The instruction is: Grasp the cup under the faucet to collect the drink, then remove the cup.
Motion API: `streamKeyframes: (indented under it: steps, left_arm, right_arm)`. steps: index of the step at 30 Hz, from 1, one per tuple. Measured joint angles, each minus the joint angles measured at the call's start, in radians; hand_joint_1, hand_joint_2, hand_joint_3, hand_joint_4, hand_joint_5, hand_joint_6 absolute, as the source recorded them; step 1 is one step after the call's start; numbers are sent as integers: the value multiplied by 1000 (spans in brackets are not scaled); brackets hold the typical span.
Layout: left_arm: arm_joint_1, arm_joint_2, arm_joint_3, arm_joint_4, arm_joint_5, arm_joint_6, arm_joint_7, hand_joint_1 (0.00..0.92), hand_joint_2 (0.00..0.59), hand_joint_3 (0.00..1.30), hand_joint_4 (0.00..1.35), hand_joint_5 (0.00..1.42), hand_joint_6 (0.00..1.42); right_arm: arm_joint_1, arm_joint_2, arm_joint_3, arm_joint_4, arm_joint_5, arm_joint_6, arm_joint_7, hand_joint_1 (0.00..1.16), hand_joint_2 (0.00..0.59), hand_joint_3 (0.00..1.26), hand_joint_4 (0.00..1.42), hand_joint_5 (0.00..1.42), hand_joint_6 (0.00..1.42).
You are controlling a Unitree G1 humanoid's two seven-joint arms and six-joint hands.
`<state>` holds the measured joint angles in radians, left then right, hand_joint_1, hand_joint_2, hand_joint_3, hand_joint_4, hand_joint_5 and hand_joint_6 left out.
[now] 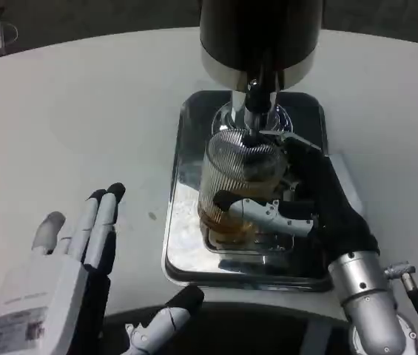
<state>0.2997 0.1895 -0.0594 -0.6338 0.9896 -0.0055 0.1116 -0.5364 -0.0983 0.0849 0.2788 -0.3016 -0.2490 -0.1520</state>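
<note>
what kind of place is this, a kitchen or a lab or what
Likely a test bench set up as a drink station: a dispenser with a faucet over a steel drip tray, on a plain white table, with no kitchen fittings around.

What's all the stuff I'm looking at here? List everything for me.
Cup: one, clear ribbed glass with amber drink at the bottom, on the tray under the faucet.
Faucet: one, silver and black, above the cup.
Dispenser: one, black with silver band, on the back part of the tray.
Tray: one, shiny metal, on the table.
Table: one, white.
Left hand: one, white and black, fingers apart, holds nothing, left of the tray.
Right hand: one, black and white, grips the cup.
</note>
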Motion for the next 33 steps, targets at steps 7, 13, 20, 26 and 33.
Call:
streamKeyframes:
  steps: [7,13,20,26,33]
  left_arm:
    - [-4,-8,-10,0,1,0,0,0,158,27,0,124,0]
    - [-11,-11,-20,1,1,0,0,0,156,27,0,124,0]
    - [-12,-11,-29,7,1,0,0,0,151,27,0,124,0]
    - [-15,-11,-35,14,2,0,1,0,149,27,0,122,0]
    - [-25,-11,-36,28,2,0,5,0,148,27,0,115,0]
  right_arm:
    - [34,4,-11,-71,25,27,17,1157,96,823,1036,1257,1424]
    - [78,9,-10,-144,46,46,47,1160,77,834,1048,1257,1424]
    - [130,9,-2,-209,52,59,83,1161,72,841,1048,1246,1424]
    - [172,11,6,-246,53,71,111,1162,64,841,1048,1245,1424]
    - [192,10,14,-284,35,71,112,1162,57,841,1048,1244,1424]
